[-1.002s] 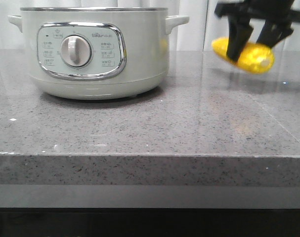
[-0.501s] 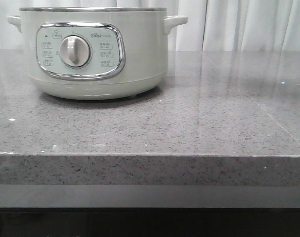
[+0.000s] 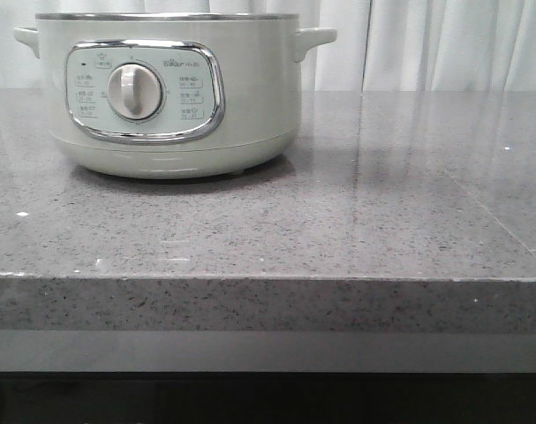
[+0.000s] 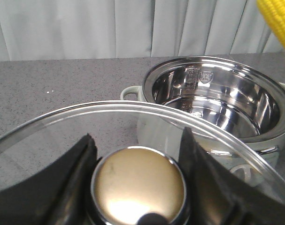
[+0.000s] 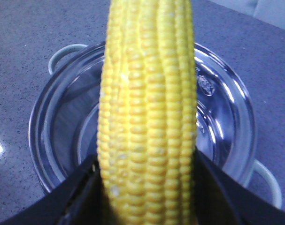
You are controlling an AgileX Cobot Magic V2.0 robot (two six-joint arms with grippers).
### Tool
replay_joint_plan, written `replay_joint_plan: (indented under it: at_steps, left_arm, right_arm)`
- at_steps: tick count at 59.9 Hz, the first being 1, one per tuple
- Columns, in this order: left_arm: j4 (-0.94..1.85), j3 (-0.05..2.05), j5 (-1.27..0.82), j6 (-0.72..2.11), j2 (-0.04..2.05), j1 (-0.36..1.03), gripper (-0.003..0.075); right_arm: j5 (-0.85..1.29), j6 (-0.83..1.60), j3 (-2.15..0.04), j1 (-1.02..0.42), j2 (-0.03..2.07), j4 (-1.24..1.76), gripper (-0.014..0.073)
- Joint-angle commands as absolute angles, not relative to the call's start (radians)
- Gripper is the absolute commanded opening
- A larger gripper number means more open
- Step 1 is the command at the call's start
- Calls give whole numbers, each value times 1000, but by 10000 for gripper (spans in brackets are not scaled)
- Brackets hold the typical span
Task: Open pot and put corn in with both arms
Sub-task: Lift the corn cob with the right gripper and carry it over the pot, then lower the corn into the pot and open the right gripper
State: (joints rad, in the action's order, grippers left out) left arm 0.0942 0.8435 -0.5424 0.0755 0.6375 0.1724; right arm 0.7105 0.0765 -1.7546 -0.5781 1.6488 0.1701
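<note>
The pale grey-green pot [image 3: 170,93] stands at the back left of the counter in the front view, with no gripper in that view. In the left wrist view the pot [image 4: 212,101] is open and its steel inside is bare. My left gripper [image 4: 138,154] is shut on the round knob [image 4: 138,185] of the glass lid [image 4: 48,129], held off to the side of the pot. My right gripper [image 5: 147,173] is shut on the yellow corn [image 5: 149,112], held above the open pot [image 5: 62,122]. The corn's tip also shows in the left wrist view [image 4: 278,18].
The grey speckled counter [image 3: 338,221] stretches right of the pot, with its front edge [image 3: 268,278] near the camera. White curtains [image 3: 444,44] hang behind. The pot's side handles [image 3: 313,40] stick out.
Two seconds ago my right gripper with the corn was at the upper right of the front view. It has since risen out of that view. The pot has not moved.
</note>
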Motion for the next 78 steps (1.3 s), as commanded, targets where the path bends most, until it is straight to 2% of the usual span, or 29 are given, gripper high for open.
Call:
replay_joint_plan:
  at_steps: [1,18,44,49,63,78]
  left_arm:
    - [106,880,-393,73,631,170,209]
    - [106,880,-393,73,631,170,209]
    - [106,880,-393,73,634,170,209]
    - [106,880,-393,73,634,170,209]
    - [106,880,-393,73,634,170,209]
    - [110,880,-393,73,634,170,209]
  right_arm:
    - [653,88,-1847,-590,1661,176,321]
    - [669,88,-1976,-609,1820,176,321]
    - [759,88,-1981,-609,1895,158,323]
    - [760,88,-1981,-609,1895,158,360]
    - [753,87,-1981,-609,1895,158,556]
    - [761,61,-1981,-607,1876,159,573]
